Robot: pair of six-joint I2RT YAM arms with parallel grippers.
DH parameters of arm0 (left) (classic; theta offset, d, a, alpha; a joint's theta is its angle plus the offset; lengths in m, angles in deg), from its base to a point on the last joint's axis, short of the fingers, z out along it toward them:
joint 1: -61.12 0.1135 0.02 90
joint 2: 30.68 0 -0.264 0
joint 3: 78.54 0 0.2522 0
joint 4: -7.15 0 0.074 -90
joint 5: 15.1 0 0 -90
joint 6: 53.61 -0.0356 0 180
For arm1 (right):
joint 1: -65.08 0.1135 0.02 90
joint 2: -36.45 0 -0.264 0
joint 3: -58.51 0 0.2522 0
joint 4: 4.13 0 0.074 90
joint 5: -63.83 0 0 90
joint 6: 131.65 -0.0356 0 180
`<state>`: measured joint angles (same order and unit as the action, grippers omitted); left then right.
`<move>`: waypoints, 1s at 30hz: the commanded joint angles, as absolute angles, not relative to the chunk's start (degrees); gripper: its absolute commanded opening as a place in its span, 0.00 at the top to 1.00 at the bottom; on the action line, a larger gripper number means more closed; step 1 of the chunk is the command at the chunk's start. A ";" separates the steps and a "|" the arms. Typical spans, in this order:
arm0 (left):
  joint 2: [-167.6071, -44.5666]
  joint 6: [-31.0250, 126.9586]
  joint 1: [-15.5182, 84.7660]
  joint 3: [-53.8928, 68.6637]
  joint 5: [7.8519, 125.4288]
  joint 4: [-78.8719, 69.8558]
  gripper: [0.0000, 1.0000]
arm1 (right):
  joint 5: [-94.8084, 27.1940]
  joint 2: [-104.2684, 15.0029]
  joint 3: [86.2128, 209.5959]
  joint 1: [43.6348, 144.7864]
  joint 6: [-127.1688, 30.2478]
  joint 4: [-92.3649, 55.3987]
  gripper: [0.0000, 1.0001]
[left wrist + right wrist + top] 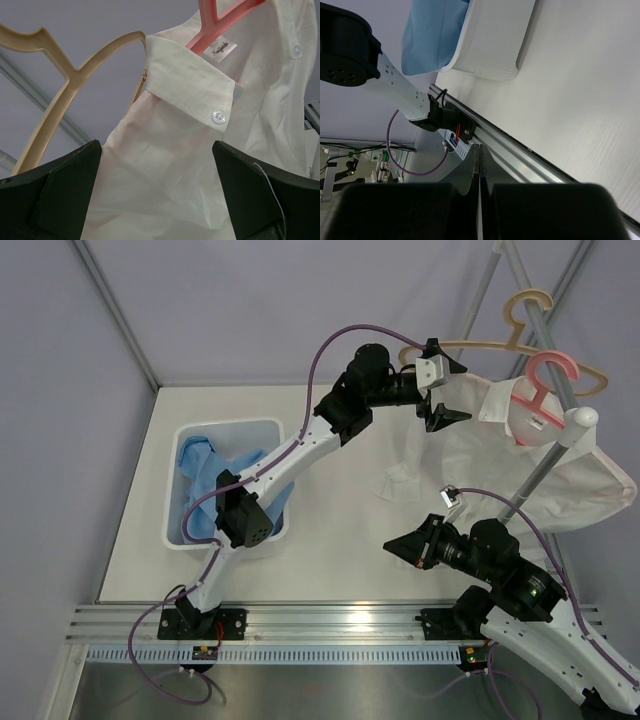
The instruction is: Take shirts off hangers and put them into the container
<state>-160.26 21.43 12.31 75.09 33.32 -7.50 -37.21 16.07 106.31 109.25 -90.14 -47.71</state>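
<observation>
Halfway there! The white shirt point(520, 475) still hangs on the pink hanger point(551, 374) over the bench's point(340, 540) far right corner. The tub point(230, 424) by the left edge holds the blue shirt point(205, 475), and the tan hanger point(521, 320) is bare. The left pincer point(455, 390) gapes at the white collar, grasping nothing. The right pincer point(392, 544) is clenched and empty.

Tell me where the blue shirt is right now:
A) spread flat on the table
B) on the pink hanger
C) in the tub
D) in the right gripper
C: the blue shirt lies bunched inside the tub, while the pink hanger carries only the white shirt.
</observation>
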 commanded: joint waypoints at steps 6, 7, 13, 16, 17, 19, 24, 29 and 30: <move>-161.90 23.56 11.91 78.65 33.94 0.60 0.01 | -37.42 15.62 106.37 109.73 -90.60 -46.37 1.00; -162.25 23.21 11.90 78.83 34.29 0.51 0.01 | -37.42 15.53 106.37 109.73 -90.69 -46.02 1.00; -164.45 24.60 11.90 80.76 34.82 0.59 0.01 | -37.15 15.35 106.02 109.82 -90.86 -45.49 1.00; -166.38 26.97 11.73 82.51 35.09 0.16 0.01 | -36.89 15.36 106.02 109.73 -90.95 -45.05 1.00; -167.08 27.42 11.73 82.69 35.00 -0.11 0.01 | -36.89 15.27 106.11 109.82 -90.87 -45.05 1.00; -167.44 27.95 11.82 82.61 34.65 -1.33 0.01 | -36.80 15.27 106.02 109.73 -90.86 -45.05 1.00; -164.20 28.39 11.55 79.98 32.37 -3.53 0.25 | -36.36 14.83 105.49 109.73 -90.95 -44.61 1.00; -160.15 29.18 10.41 76.98 30.34 -5.19 0.47 | -36.80 15.26 105.76 109.73 -91.22 -44.78 1.00; -159.80 28.83 9.80 76.81 30.08 -5.73 0.48 | -36.45 15.96 105.93 109.73 -91.13 -45.30 1.00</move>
